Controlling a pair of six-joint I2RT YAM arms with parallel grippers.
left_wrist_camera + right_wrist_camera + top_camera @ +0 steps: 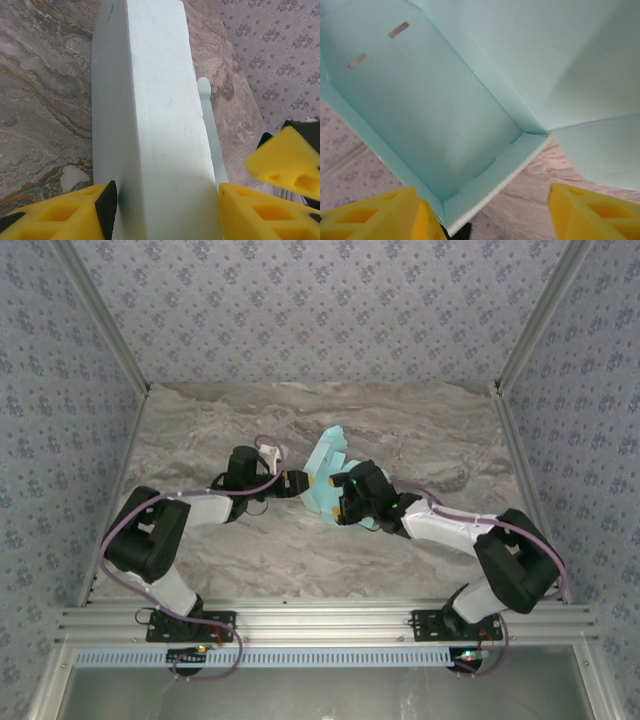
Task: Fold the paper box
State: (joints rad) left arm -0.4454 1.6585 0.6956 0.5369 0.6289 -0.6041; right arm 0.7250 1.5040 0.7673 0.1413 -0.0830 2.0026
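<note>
In the top view the paper box point(325, 465), a pale turquoise card piece partly folded with its flaps standing up, sits just above the middle of the frame on the grey marbled table point(430, 440); both arms reach in towards it from the lower corners, the left gripper point(297, 483) meeting its left side and the right gripper point(343, 505) covering its lower right part; patterned wallpaper walls point(300, 300) close the scene at the top and sides. In the left wrist view a broad folded panel of the paper box point(150, 125) runs up the centre of the frame, and the left gripper point(165, 212) has it clasped, the black pad of one yellow finger point(106, 202) against its left edge at the bottom and the other finger pressed to its right side. In the right wrist view the open inside of the paper box point(435, 110) takes up the upper part of the frame, with two short slots point(399, 30) in the wall at upper left and a loose flap at the right; the right gripper point(487, 222) stands wide apart and grips nothing, its left finger point(380, 215) just beside the box's near corner, its right finger well clear of the card over bare table.
</note>
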